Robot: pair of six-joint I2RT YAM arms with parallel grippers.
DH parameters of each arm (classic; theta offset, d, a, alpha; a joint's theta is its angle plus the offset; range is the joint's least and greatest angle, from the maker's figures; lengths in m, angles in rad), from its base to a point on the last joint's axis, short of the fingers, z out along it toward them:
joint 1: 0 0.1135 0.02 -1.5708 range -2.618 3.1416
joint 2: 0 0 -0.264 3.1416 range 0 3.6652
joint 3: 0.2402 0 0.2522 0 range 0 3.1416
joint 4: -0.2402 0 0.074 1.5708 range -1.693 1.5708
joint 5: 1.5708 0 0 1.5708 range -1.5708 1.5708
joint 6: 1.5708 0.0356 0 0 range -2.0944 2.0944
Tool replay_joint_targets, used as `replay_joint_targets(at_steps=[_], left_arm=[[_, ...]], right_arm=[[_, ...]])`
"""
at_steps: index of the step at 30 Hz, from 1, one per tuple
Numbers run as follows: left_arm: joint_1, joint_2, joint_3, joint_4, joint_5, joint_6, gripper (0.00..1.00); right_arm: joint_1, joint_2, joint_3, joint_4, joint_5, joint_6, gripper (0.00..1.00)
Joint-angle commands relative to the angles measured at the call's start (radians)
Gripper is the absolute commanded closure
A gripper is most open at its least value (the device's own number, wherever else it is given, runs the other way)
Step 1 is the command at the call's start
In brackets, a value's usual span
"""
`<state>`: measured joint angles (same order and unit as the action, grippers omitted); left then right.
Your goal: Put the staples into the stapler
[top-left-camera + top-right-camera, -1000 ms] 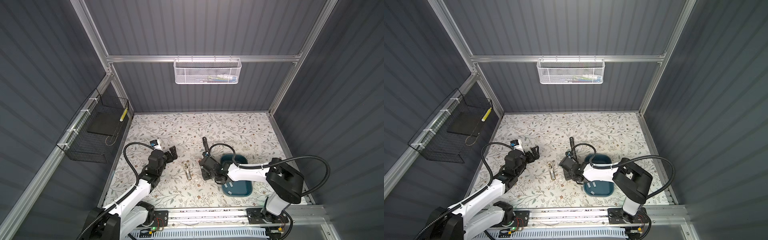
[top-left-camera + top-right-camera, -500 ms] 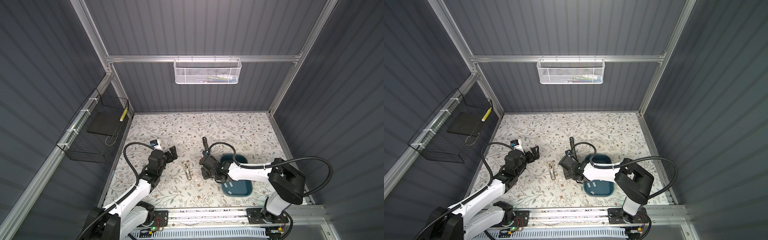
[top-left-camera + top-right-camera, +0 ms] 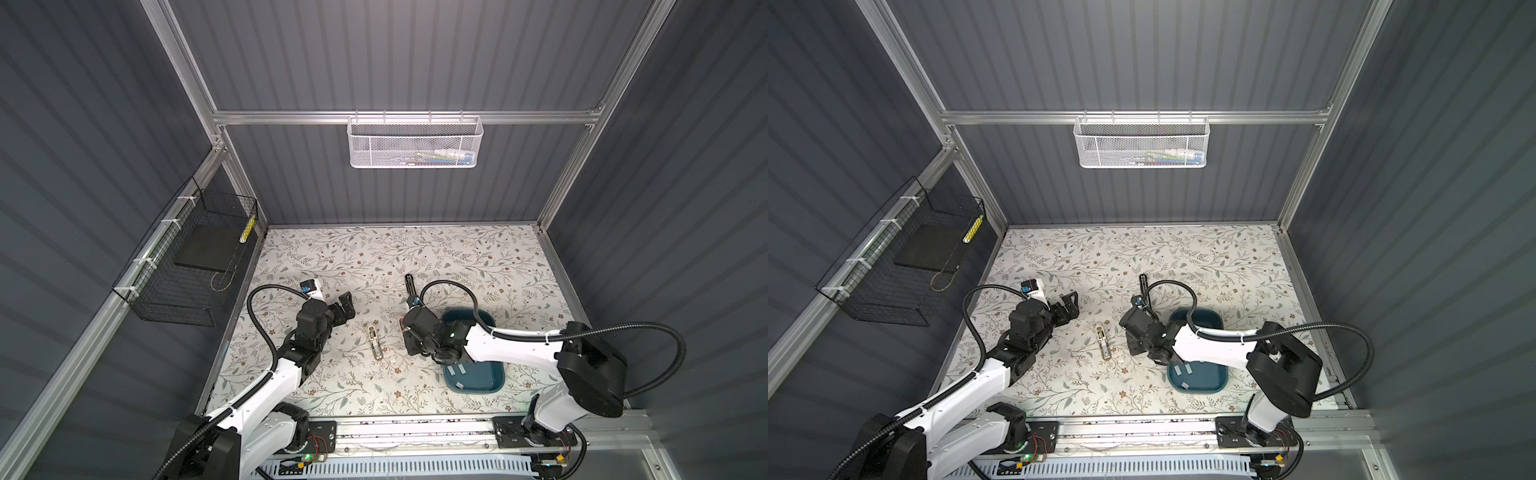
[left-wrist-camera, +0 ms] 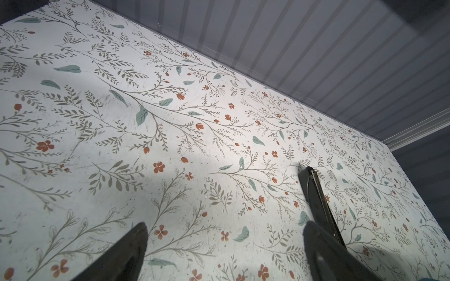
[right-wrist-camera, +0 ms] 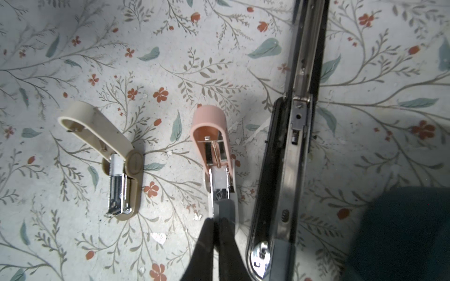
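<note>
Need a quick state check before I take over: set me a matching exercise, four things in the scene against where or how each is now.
Things:
1. left gripper
2. right gripper
3. staples
4. beige stapler

States:
A. lying in the teal tray
B. hinged open on the table, untouched
C. shut, tips at the pink stapler magazine
D. open, holding nothing

Pairs: 1-D, 2-C, 3-A, 4-B

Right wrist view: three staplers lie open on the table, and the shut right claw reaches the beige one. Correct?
No. The right wrist view shows the shut right claw reaching the pink stapler; the beige stapler lies apart, untouched. The rest stands.
</note>
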<state>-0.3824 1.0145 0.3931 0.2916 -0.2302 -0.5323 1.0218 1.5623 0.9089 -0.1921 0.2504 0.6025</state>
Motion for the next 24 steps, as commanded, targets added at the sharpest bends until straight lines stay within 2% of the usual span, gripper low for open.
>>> replay_joint_targets(at_steps=[1,7,14,19,24], left_arm=[[0.007,-0.009,0.012,0.007,0.009,-0.001,0.00],[0.006,-0.010,0.007,0.010,0.011,-0.005,0.00],[0.007,-0.002,0.009,0.011,0.017,-0.009,0.00],[0.007,-0.017,0.006,0.004,0.008,-0.009,0.00],[0.007,-0.022,-0.002,0.001,-0.018,-0.002,0.00]], right_arm=[[0.005,-0.067,-0.024,-0.031,0.028,0.015,0.91],[0.006,-0.231,-0.092,-0.090,0.104,0.054,0.91],[-0.008,-0.451,-0.192,-0.244,0.225,0.166,0.93],[-0.077,-0.530,-0.259,-0.309,0.222,0.239,0.96],[-0.152,-0.531,-0.324,-0.297,0.160,0.260,0.89]])
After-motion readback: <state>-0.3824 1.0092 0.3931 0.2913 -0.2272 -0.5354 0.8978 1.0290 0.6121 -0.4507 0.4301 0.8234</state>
